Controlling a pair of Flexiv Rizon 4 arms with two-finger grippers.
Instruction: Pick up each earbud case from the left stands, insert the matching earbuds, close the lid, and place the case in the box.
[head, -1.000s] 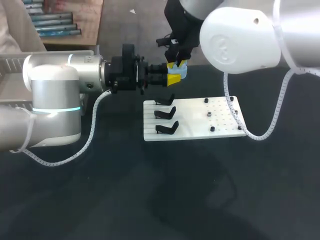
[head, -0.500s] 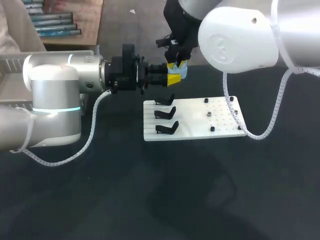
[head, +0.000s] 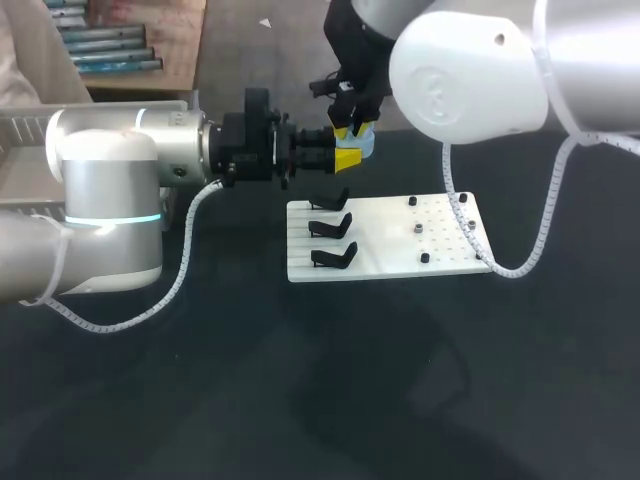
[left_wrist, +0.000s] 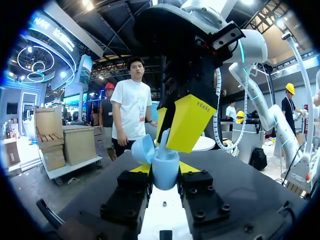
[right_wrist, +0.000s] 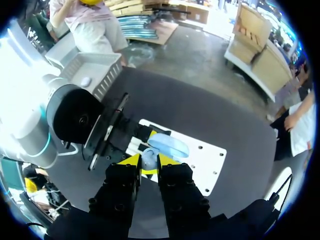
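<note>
Left gripper (head: 346, 158) is clamped on the pale blue case (left_wrist: 166, 175), lid (left_wrist: 142, 149) flipped open, and we're holding it in the air by the stand end of the white board (head: 400, 240). Our right gripper (right_wrist: 146, 162) hangs above it, pinching an earbud (left_wrist: 164, 137) right at the case's mouth. Three black stands (head: 332, 228) line the board on the dark bench (head: 200, 380).
</note>
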